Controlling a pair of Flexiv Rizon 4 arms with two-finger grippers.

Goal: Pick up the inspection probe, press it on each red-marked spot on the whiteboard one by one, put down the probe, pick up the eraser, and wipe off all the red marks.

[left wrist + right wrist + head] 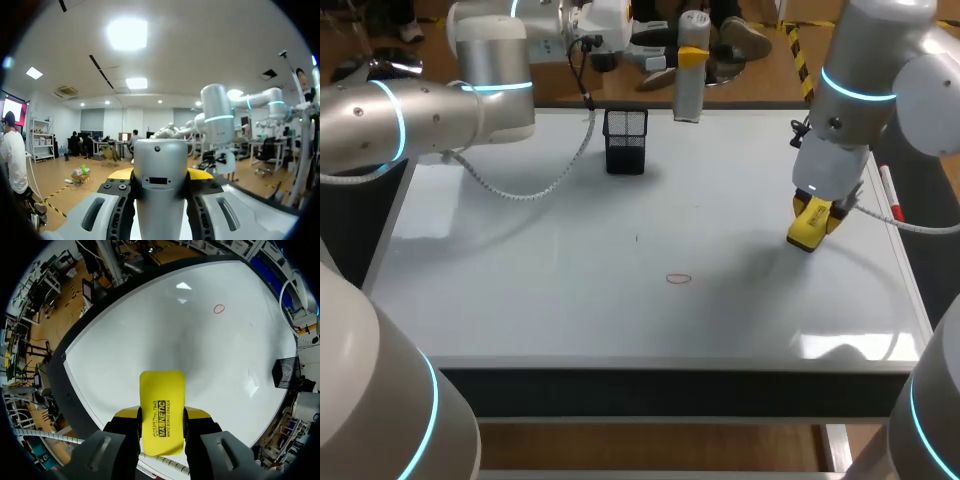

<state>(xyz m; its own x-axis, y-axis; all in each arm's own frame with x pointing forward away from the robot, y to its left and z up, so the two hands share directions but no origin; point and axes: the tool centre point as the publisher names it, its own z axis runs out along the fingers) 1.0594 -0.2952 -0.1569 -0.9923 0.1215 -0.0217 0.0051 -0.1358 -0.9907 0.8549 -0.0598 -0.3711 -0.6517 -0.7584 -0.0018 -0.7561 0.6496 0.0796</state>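
The inspection probe (688,95), a grey cylinder, is held upright in the air near the whiteboard's (550,270) far edge, and my left gripper (691,57) is shut on it. In the left wrist view the probe (161,205) fills the space between the yellow-tipped fingers of the left gripper (160,174). My right gripper (812,222) is shut on the yellow eraser (808,230), low over the board's right side. One small red ring mark (678,279) lies near the board's middle, left of the eraser. In the right wrist view the eraser (161,390) sits in the right gripper (161,414), with the red mark (219,309) well ahead of it.
A black mesh basket (625,140) stands at the back of the board, left of the probe, and shows in the right wrist view as the basket (286,372). A red pen (892,195) lies along the right edge. A white cable (520,190) hangs from my left arm over the back left.
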